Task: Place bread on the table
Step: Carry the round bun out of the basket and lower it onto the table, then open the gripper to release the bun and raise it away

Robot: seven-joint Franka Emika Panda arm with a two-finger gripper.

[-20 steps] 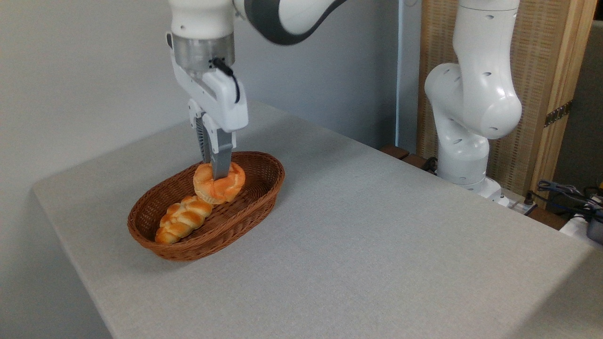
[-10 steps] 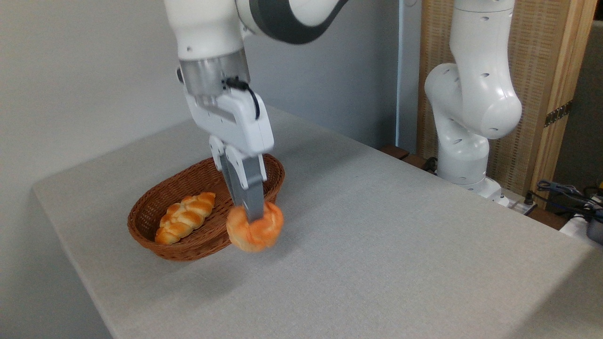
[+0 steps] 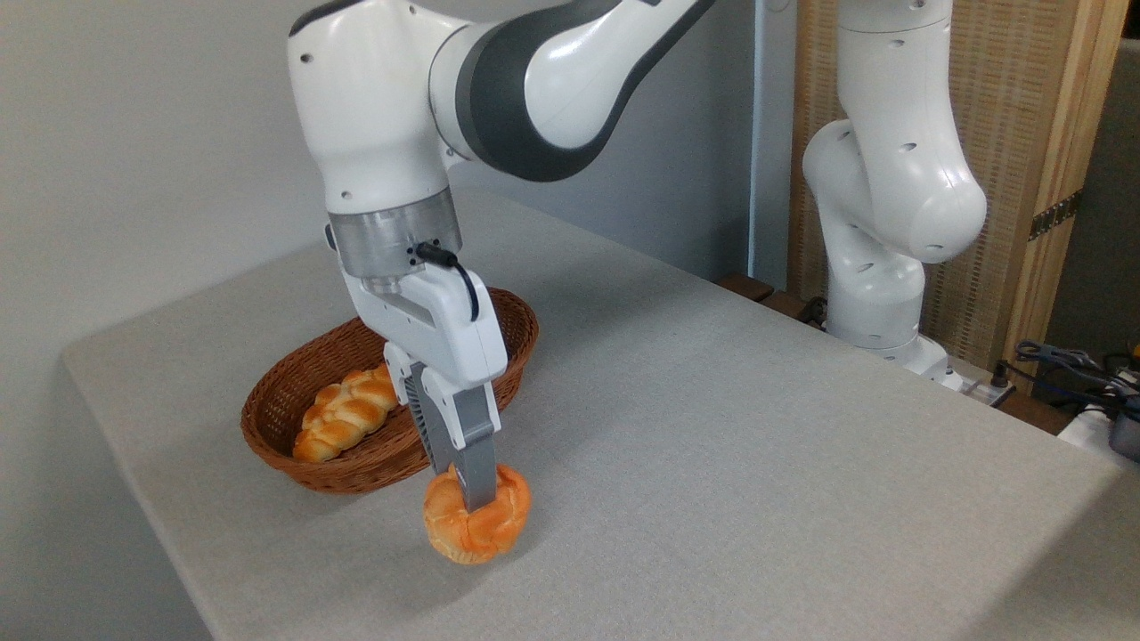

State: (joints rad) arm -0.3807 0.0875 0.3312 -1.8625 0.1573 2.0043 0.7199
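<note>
Jaws pinching the round, glossy orange-golden knot-shaped bun (image 3: 476,525), we hold it outside the brown oval wicker basket (image 3: 294,441), at or just above the light grey fabric-topped table (image 3: 712,463); only lowering and release remain, we judge.

A white Franka arm reaches in from its base at the surface's far right edge, its grey-banded elbow arching across the top of the view before the wrist turns downward near the front left corner. The gripper (image 3: 472,499) points down with a slight tilt, a black cable looped at the silver flange above it. Its jaws are closed on the bread (image 3: 476,527), which they hold at or just above the surface (image 3: 712,445).
</note>
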